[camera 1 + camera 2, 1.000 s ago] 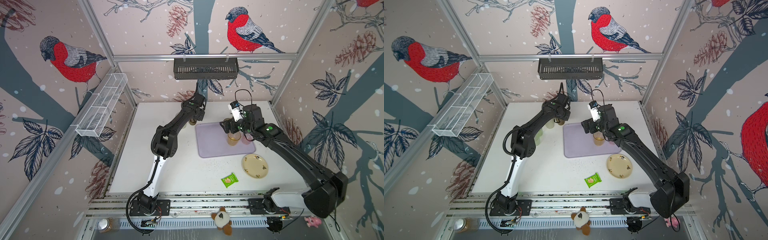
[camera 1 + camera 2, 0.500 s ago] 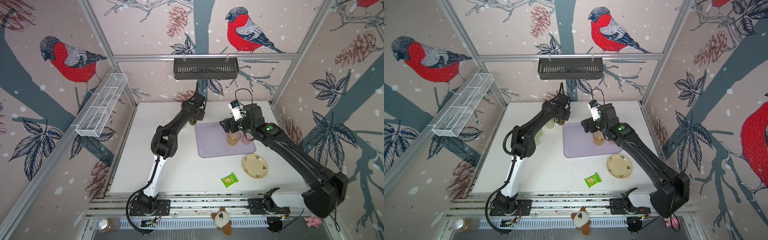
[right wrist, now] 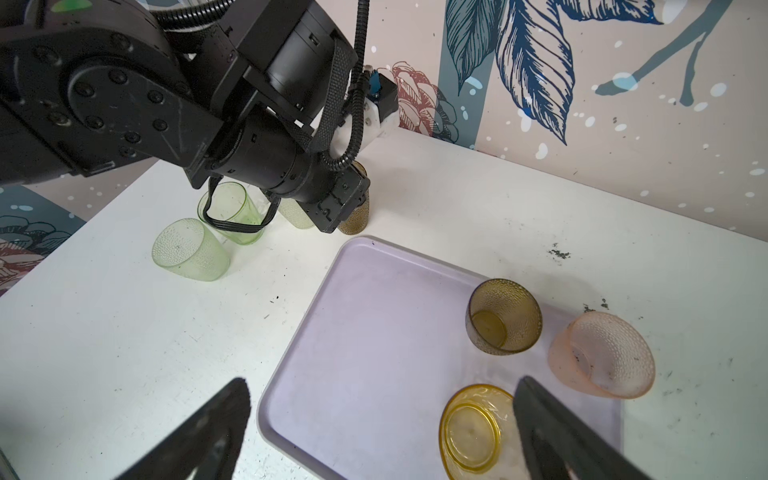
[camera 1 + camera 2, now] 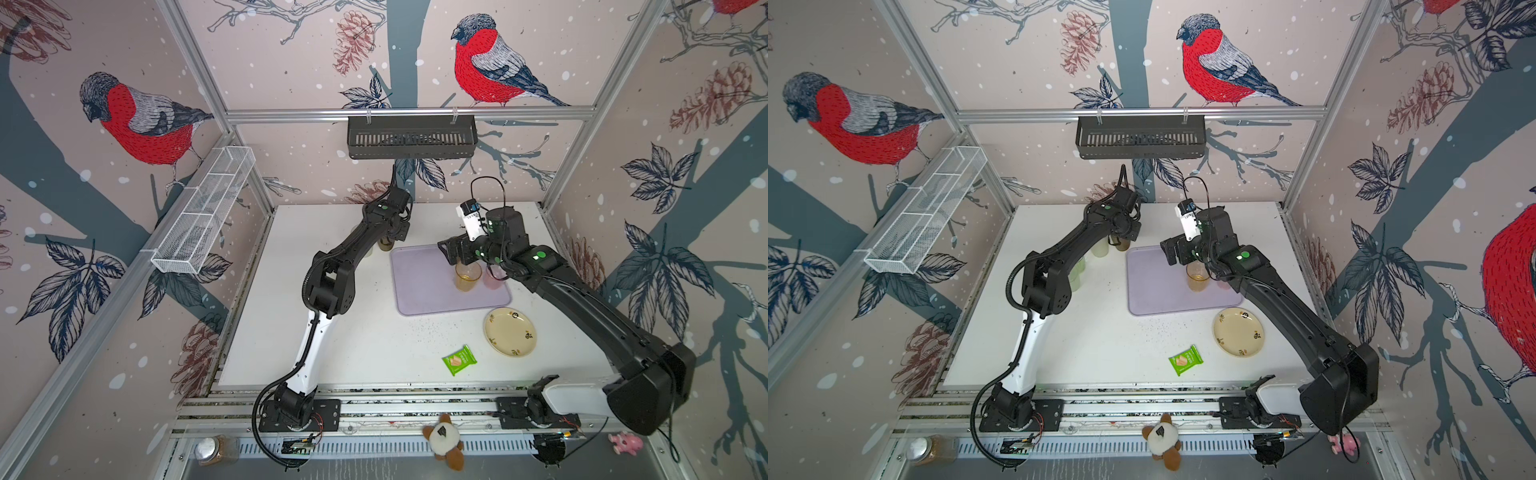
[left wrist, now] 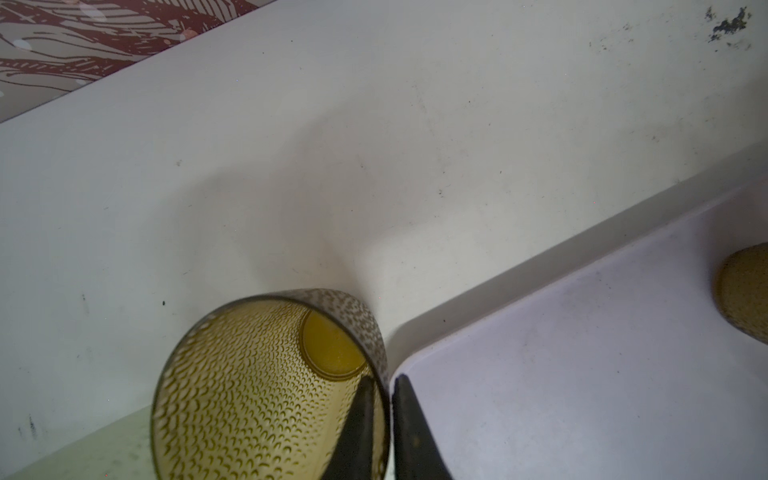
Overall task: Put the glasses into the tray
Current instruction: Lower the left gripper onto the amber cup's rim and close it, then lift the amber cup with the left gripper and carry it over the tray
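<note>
At the far edge of the white worktop (image 4: 374, 345), just beside a corner of the flat pale lilac rectangular plastic tray (image 4: 428, 291), the left tool (image 5: 380, 382) is clamped on the wall of a brown dimpled translucent plastic tumbler (image 5: 249, 395). One finger is inside the rim and one outside. That tumbler is off the tray. Near it, also on the bare worktop, stand a frosted pale plastic tumbler (image 3: 293, 216), a green translucent plastic tumbler (image 3: 232, 212) and a second green dimpled tumbler (image 3: 191, 251).

The right tool (image 3: 382, 381) hangs over the tray with its fingers spread wide, holding nothing. On the tray below it stand an amber-yellow smooth plastic tumbler (image 3: 473, 432), close beside one finger, and a second brown dimpled tumbler (image 3: 503, 318). A pink dimpled plastic tumbler (image 3: 602, 357) sits at the tray's rim; I cannot tell whether it is fully inside.

In both top views a round cream flowered plate (image 4: 510, 332) and a small green snack packet (image 4: 459, 360) lie on the worktop, apart from the tray.
</note>
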Controlling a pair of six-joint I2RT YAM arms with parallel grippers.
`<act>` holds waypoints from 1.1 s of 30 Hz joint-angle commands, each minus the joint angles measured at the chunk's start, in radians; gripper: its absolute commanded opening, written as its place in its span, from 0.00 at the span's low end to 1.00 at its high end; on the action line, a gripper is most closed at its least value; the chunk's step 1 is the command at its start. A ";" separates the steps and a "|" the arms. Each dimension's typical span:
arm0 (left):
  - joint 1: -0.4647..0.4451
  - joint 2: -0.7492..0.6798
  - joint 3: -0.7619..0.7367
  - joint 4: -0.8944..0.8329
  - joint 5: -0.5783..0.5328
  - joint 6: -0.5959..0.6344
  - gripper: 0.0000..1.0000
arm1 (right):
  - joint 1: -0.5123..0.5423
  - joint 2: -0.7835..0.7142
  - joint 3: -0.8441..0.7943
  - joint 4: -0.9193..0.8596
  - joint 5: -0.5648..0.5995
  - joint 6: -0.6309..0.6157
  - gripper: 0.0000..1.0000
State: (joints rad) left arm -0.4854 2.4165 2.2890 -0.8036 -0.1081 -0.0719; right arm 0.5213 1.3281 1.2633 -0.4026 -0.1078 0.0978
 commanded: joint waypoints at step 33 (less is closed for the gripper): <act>-0.040 -0.080 0.026 -0.016 -0.022 -0.042 0.00 | -0.002 -0.028 -0.028 0.067 -0.024 -0.006 1.00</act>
State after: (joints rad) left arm -0.5182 2.3600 2.3054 -0.8093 -0.1135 -0.0986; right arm 0.5209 1.3136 1.2449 -0.3717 -0.1368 0.0982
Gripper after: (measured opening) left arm 0.072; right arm 0.996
